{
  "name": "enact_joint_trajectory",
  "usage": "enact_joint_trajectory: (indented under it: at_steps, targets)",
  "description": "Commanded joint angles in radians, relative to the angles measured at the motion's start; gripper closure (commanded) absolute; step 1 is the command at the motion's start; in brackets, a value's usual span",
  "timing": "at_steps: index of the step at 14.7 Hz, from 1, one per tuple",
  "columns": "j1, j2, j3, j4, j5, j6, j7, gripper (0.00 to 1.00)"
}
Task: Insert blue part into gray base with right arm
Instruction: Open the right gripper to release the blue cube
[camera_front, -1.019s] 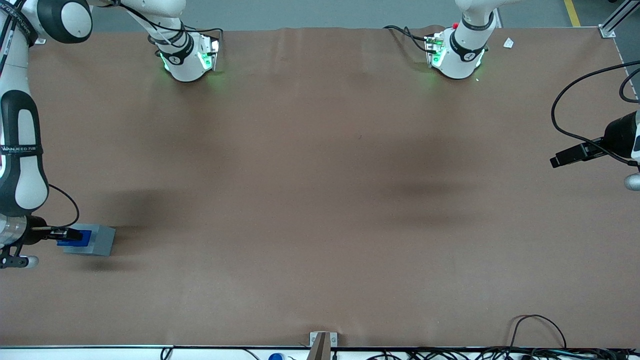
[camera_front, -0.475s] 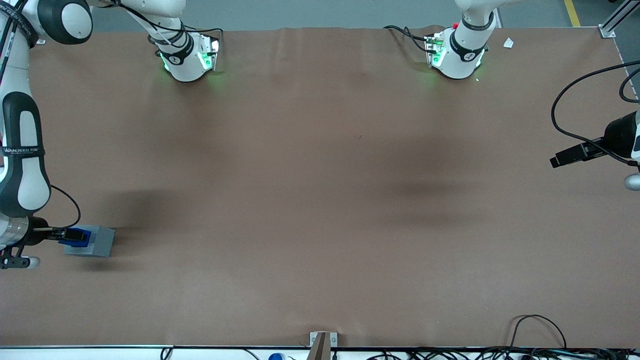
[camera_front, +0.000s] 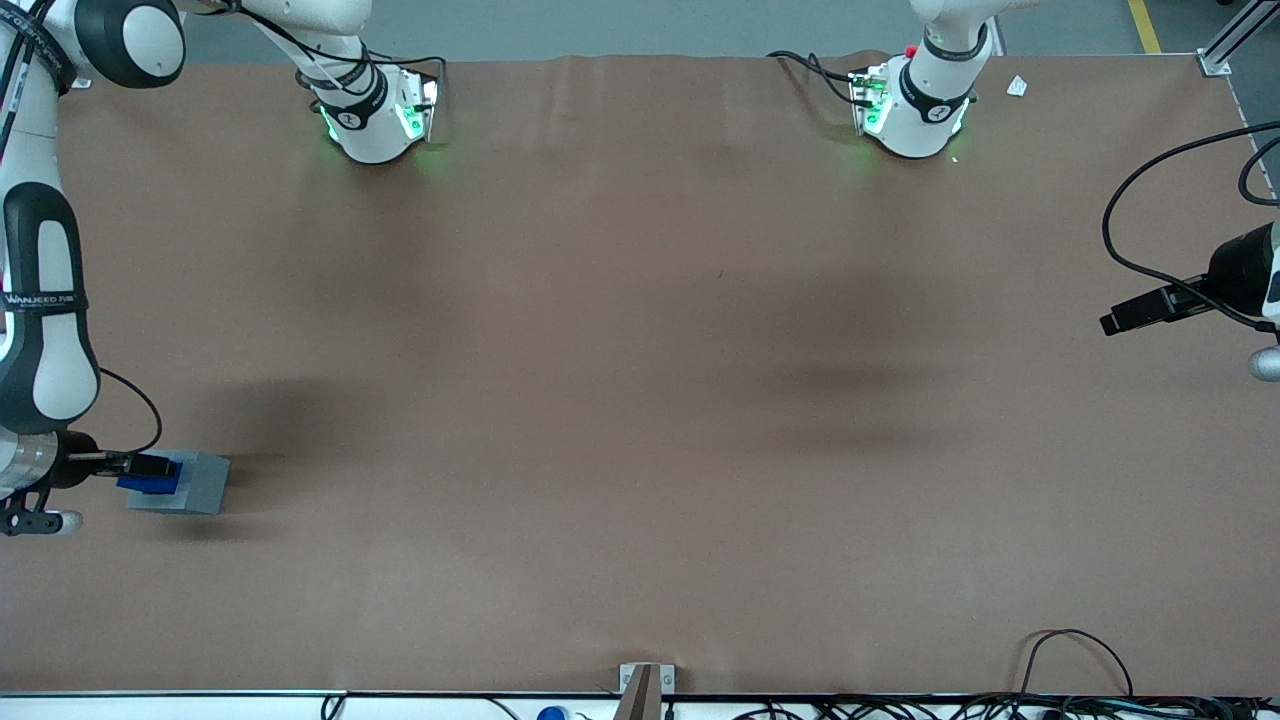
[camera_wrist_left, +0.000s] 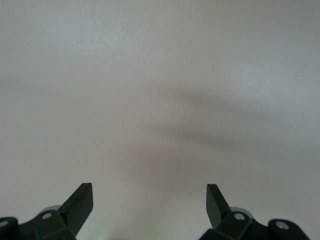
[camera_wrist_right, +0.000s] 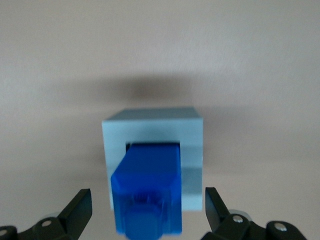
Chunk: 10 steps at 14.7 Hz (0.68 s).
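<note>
The gray base (camera_front: 195, 482) stands on the brown table at the working arm's end, fairly near the front camera. The blue part (camera_front: 150, 483) sits in the base's square recess and sticks up out of it. In the right wrist view the blue part (camera_wrist_right: 146, 192) stands inside the gray base (camera_wrist_right: 190, 150). My right gripper (camera_front: 148, 465) hovers directly above the blue part. It is open: its two black fingers (camera_wrist_right: 80, 206) stand wide on either side of the part and do not touch it.
The brown table (camera_front: 640, 400) stretches toward the parked arm's end. The two arm bases (camera_front: 375, 115) stand along the table edge farthest from the front camera. Cables (camera_front: 1080, 660) lie at the near edge toward the parked arm's end.
The right arm's forearm has shifted very slightly. The gripper stays above the blue part, and the blue part and gray base have not moved.
</note>
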<state>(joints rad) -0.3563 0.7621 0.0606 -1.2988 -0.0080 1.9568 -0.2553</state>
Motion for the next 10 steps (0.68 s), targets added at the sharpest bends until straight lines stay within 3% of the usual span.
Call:
enact_joint_trajectory:
  at_steps: [1, 6, 10]
  targets:
    - [-0.018, -0.05, 0.016, -0.019, 0.003, -0.045, -0.004, 0.0]
    - [-0.027, -0.182, 0.018, -0.072, 0.006, -0.091, -0.001, 0.0]
    - [0.019, -0.324, 0.021, -0.074, 0.006, -0.235, 0.042, 0.0]
